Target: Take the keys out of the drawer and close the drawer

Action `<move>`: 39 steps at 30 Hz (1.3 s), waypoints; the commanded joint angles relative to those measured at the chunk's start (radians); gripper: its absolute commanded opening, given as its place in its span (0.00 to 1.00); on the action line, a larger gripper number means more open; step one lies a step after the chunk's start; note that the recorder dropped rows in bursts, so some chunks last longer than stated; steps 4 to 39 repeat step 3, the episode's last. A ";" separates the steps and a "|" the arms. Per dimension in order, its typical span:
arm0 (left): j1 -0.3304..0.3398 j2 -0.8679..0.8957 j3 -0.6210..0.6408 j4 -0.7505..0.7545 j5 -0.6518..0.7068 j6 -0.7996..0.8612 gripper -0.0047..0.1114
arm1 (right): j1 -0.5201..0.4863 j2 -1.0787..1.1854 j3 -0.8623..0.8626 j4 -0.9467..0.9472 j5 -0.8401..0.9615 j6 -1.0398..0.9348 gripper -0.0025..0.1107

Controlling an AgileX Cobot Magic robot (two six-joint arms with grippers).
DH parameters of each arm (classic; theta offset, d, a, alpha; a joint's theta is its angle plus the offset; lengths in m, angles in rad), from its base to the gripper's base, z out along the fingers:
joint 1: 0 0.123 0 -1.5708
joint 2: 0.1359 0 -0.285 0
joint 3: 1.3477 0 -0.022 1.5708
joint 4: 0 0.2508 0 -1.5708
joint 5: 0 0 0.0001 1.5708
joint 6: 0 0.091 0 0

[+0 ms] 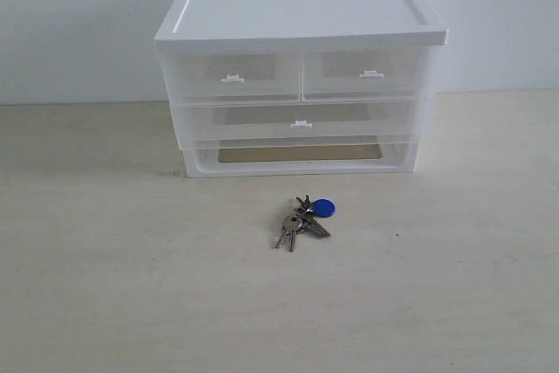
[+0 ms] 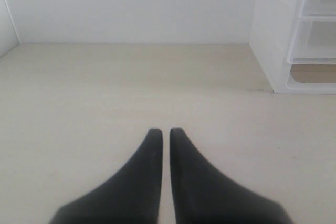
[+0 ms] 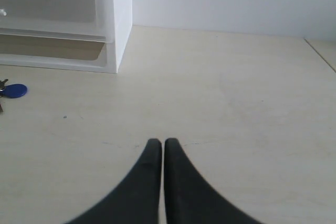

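The keys [image 1: 303,217], silver with a blue oval fob, lie on the table in front of the white cabinet [image 1: 297,6]. The blue fob [image 3: 16,91] also shows at the edge of the right wrist view. The left half-width drawer [image 1: 232,76] sits flush in the cabinet, shut, its white tab handle facing out. Neither arm shows in the exterior view. My left gripper [image 2: 166,129] is shut and empty over bare table, away from the cabinet's side [image 2: 268,35]. My right gripper [image 3: 160,140] is shut and empty too, off to the cabinet's other side.
The matching right half-width drawer [image 1: 367,72] and the full-width drawer [image 1: 301,120] are shut. An empty open slot [image 1: 301,155] runs along the cabinet's base. A pale wall [image 1: 79,24] stands behind the cabinet.
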State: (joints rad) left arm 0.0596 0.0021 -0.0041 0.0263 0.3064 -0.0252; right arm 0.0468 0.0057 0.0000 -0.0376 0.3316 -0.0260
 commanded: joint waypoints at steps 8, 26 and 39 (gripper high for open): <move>0.003 -0.002 0.004 0.001 -0.006 -0.014 0.08 | -0.007 -0.006 0.000 0.002 -0.002 0.000 0.02; 0.003 -0.002 0.004 0.001 -0.006 -0.014 0.08 | -0.007 -0.006 0.000 0.002 -0.002 0.000 0.02; 0.003 -0.002 0.004 0.001 -0.006 -0.014 0.08 | -0.007 -0.006 0.000 0.002 -0.002 0.000 0.02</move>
